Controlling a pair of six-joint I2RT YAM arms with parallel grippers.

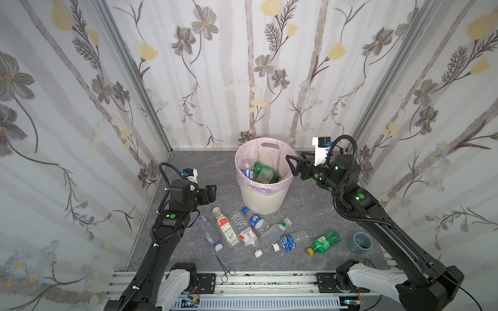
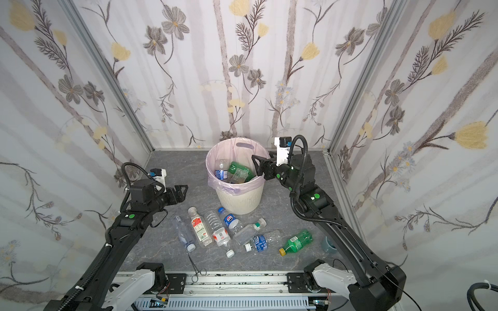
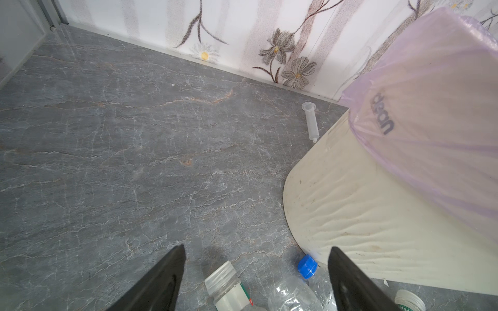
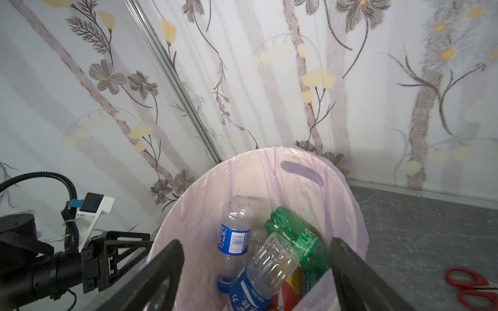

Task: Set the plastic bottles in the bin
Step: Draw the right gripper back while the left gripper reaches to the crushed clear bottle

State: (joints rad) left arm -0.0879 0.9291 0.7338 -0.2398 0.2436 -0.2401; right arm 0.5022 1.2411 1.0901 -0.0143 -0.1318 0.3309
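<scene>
Right hand spread, empty, over bin rim, plastic bottles below inside; left hand spread too.

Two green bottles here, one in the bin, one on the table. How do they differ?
The loose green bottle lies flat on the table; the binned green bottle leans on other bottles inside the bin. The loose one shows a yellow cap; the binned one's cap is hidden. Both are green with green labels.
</scene>
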